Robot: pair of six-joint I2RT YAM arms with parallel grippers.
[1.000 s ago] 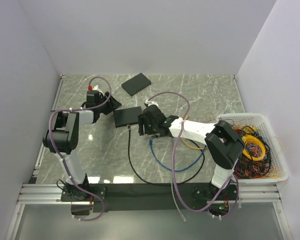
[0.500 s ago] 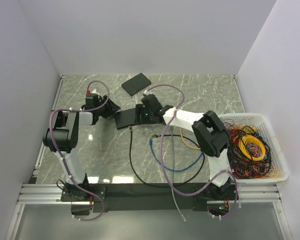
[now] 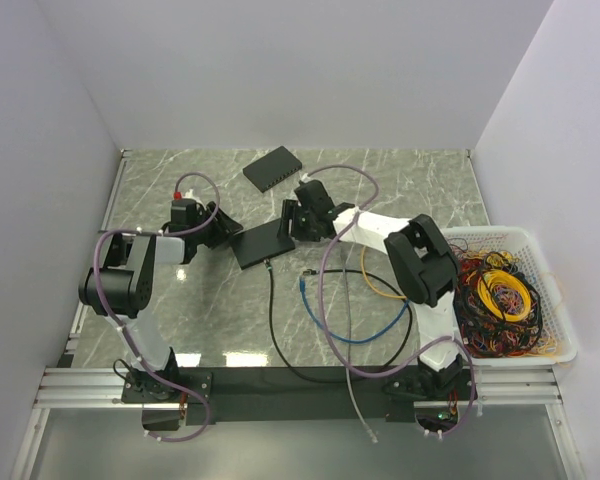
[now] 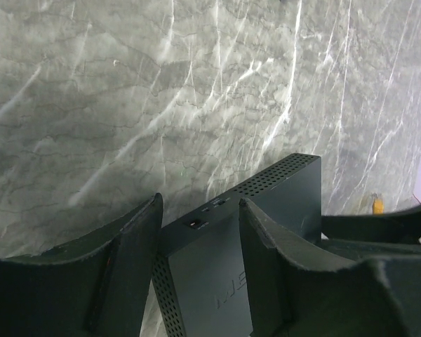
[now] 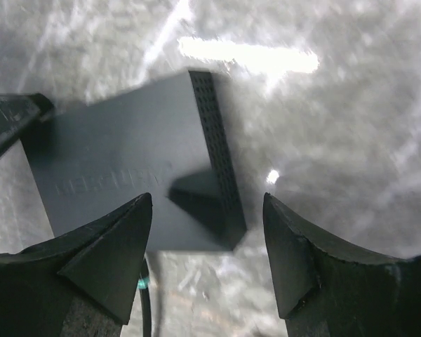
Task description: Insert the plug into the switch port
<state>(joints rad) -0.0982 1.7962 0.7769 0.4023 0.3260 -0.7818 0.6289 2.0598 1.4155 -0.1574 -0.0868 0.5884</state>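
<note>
Here, left gripper (image 4: 200,203) straddles black slab (image 4: 203,281) edge, grip unclear; right gripper (image 5: 207,199) released above.

Slab (image 4: 217,281) near end cut off at bottom edge; switch (image 3: 272,168) ports too small to tell.

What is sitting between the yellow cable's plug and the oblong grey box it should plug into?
The right gripper and its wrist lie across that line, next to a black slab. The yellow cable lies on the near side of the arm, the grey box behind it.
</note>
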